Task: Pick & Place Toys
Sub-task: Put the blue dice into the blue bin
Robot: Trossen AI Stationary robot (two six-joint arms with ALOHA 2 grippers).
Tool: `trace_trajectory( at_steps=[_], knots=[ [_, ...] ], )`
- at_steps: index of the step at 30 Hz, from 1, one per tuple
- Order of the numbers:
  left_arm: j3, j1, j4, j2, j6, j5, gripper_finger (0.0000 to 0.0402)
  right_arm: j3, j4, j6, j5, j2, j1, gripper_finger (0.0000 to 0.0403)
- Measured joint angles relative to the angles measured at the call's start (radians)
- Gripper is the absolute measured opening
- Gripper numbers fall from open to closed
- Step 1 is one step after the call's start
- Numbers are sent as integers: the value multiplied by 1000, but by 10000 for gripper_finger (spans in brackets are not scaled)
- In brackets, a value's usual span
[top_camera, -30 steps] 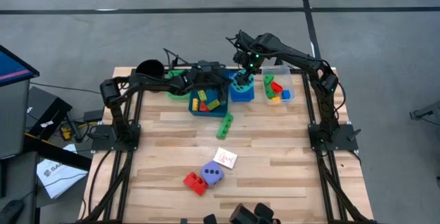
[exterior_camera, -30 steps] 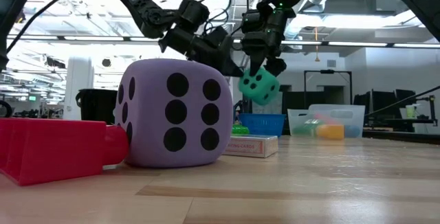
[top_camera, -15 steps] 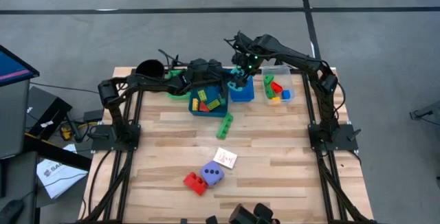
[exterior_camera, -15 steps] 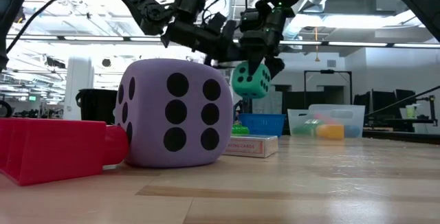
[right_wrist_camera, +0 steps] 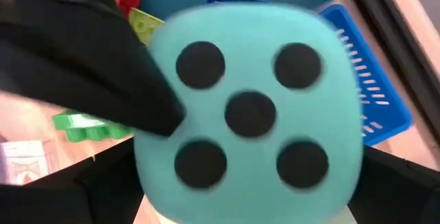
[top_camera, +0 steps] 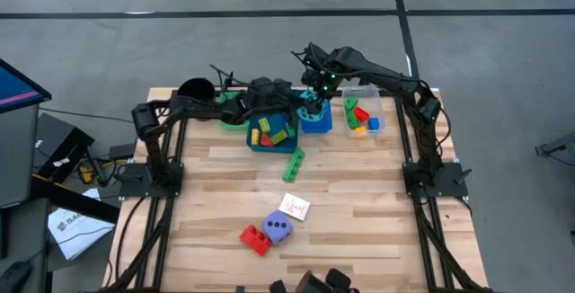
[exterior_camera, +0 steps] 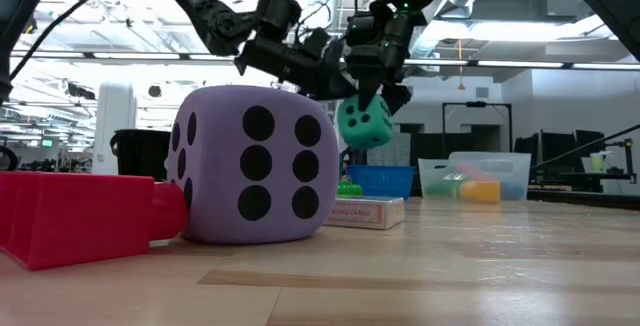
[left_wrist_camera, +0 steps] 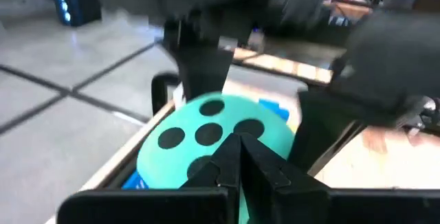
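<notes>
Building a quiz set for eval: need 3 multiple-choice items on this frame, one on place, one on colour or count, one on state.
1. Where is the purple dice?
A. on the bare table, beside the red brick
B. in the blue tray
C. in the clear tray

2. How many dots show on the teal dice face in the right wrist view?
A. three
B. five
C. six

3. What is the state of the teal dice?
A. lying on the table
B. held in the air by the right gripper
C. resting in the black cup

Key: 1 A, the high view shows it on the wood by the red brick. 2 B, five black dots are visible. 3 B, the low view shows it hanging clear of the table under the right gripper.
</notes>
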Motion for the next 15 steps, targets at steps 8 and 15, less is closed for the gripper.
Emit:
trace_trajectory(
  at_steps=[8, 15],
  knots=[
    [-1, 9, 21, -2, -23, 2, 0, 3, 19, 7, -15, -1, 1, 400],
    [-6, 9, -123, 52, -26, 30, 0, 4, 11, 6, -15, -3, 2, 400]
  ],
)
